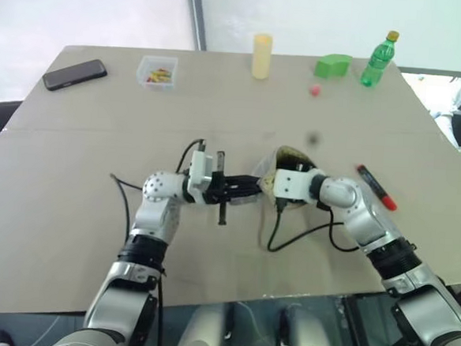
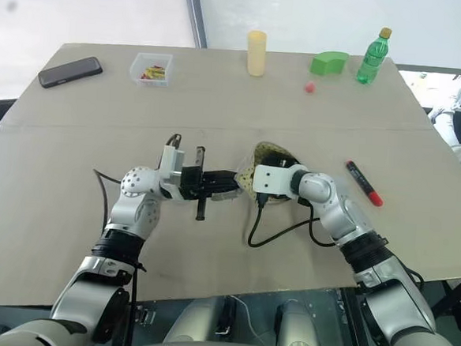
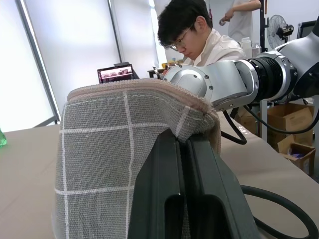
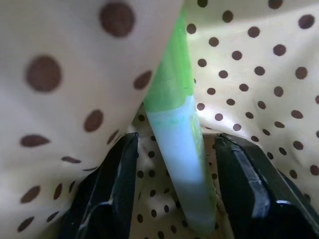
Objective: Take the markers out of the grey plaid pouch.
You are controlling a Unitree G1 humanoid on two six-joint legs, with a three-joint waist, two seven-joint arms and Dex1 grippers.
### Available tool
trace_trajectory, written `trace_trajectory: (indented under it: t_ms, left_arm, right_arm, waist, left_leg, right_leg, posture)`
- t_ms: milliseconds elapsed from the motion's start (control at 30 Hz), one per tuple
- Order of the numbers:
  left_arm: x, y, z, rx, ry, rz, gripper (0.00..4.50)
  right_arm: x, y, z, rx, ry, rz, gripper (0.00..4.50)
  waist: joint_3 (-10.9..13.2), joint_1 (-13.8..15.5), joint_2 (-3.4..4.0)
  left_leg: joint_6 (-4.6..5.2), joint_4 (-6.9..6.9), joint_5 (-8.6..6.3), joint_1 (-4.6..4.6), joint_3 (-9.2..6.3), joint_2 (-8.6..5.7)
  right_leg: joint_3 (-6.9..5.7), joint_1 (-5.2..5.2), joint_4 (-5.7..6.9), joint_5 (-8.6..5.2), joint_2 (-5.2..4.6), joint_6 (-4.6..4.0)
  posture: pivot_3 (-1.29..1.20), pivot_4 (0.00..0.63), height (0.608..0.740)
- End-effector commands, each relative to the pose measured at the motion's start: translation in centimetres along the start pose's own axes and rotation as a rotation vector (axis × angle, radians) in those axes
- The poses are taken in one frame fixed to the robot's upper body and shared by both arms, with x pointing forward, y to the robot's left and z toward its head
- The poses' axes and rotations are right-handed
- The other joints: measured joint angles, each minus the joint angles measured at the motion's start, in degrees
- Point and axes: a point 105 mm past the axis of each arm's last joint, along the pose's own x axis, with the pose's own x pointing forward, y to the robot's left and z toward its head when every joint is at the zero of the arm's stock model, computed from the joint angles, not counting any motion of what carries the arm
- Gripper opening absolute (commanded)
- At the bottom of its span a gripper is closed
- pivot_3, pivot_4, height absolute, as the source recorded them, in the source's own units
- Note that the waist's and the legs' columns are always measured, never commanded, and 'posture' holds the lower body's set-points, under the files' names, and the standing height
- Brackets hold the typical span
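Mid-desk (image 1: 70, 209), the left gripper (image 1: 241, 191) is pinching the rim of the grey plaid pouch (image 3: 109, 149), holding its mouth open toward the right arm. The right gripper (image 4: 172, 164) is sitting inside the dotted lining, fingers (image 4: 107, 189) spread either side of the green marker (image 4: 177, 129) without touching it, the marker's long axis running along the gripper's reach. The red marker (image 1: 375, 187) is lying on open desk to the right, angled toward the near right edge. Wide bare desk is surrounding both arms.

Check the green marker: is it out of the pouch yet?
Still inside. The green marker lies against the dotted lining of the grey plaid pouch, between the right gripper's open fingers.
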Motion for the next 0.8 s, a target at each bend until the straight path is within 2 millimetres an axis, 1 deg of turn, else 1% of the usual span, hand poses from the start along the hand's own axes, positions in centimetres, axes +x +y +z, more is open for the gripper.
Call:
trace_trajectory:
  t_ms: [33,267,467,567,633,733,800]
  left_arm:
    - [1.1,-0.2,2.6,0.103,-0.089,-0.042,0.00]
    - [1.7,-1.9,2.6,0.059,-0.116,-0.112,0.00]
    - [1.8,-2.3,2.3,0.030,-0.120,-0.124,0.00]
    - [1.9,-2.6,2.2,0.014,-0.119,-0.139,0.00]
    - [2.0,-2.6,2.1,0.014,-0.117,-0.142,0.00]
    - [1.9,-2.4,2.0,0.012,-0.115,-0.135,0.00]
    - [1.8,-2.2,1.8,0.009,-0.113,-0.132,0.00]
  right_arm:
    - [0.4,1.7,-1.5,0.023,0.058,0.045,2.43]
    - [1.6,1.0,-1.8,-0.111,0.067,-0.032,2.43]
    - [2.7,-1.1,-0.7,-0.100,0.032,-0.162,2.43]
    - [3.3,-1.3,-0.5,-0.186,0.032,-0.187,2.43]
    - [3.4,-1.7,0.0,-0.247,0.016,-0.208,2.43]
    - [3.6,-1.9,1.3,-0.268,-0.035,-0.209,2.43]
    - [3.7,-1.6,1.3,-0.289,-0.039,-0.198,2.43]
  waist:
    - [0.0,0.0,0.00]
    - [0.0,-0.2,0.01]
    - [0.0,-0.2,0.01]
    - [0.0,-0.2,0.03]
    - [0.0,-0.2,0.04]
    - [0.0,-0.1,0.04]
    - [0.0,-0.1,0.04]
  left_leg:
    - [0.00,0.00,0.00,0.00,0.00,-0.01]
    - [-0.02,-0.01,0.01,0.01,0.00,0.00]
    - [-0.04,-0.01,0.02,0.02,0.00,0.03]
    - [-0.04,-0.03,0.02,0.00,0.01,0.01]
    - [-0.04,-0.04,0.02,-0.02,0.01,0.00]
    - [-0.04,-0.06,0.02,-0.06,0.01,-0.01]
    - [-0.04,-0.08,0.02,-0.07,0.01,-0.01]
  right_leg:
    - [0.00,0.00,0.00,0.00,0.00,0.00]
    - [0.02,-0.01,0.00,0.00,0.02,0.00]
    - [0.02,-0.02,0.01,0.00,0.07,0.00]
    - [0.03,-0.02,0.00,0.00,0.06,0.00]
    - [0.04,-0.05,-0.01,0.00,0.06,0.00]
    - [0.04,-0.09,-0.01,0.00,0.06,0.00]
    - [0.04,-0.09,-0.02,0.00,0.06,0.00]
  posture:
    - [0.00,0.150,0.736]
    - [0.00,0.150,0.736]
    - [0.00,0.150,0.736]
    - [0.00,0.150,0.736]
    - [0.00,0.150,0.736]
    - [0.00,0.150,0.736]
    - [0.00,0.150,0.736]
